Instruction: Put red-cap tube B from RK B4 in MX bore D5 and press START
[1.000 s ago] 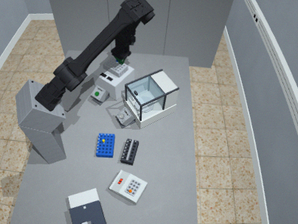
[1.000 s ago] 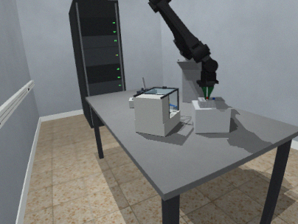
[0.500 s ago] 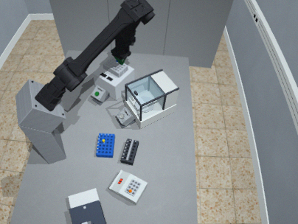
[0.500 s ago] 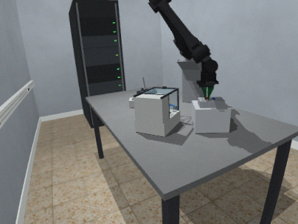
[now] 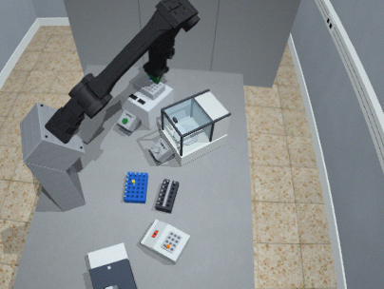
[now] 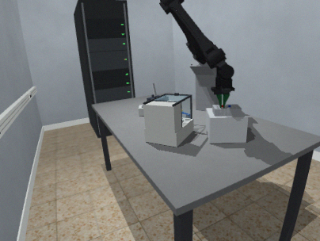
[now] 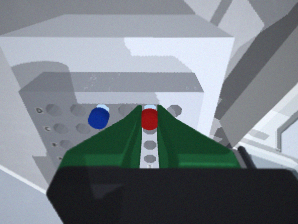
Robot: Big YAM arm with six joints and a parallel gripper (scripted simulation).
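Now green two-finger gripper (image 7: 149,131) squeezes red-capped tube (image 7: 149,119) over white box mixer (image 5: 151,101), beside blue-capped tube (image 7: 98,118).

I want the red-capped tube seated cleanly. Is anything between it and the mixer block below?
Nothing visible. The gripper is shut on the red-capped tube right over the mixer block. A blue-capped tube stands in a bore to its left, apart from the green fingers. Whether the tube has already entered a bore cannot be told.
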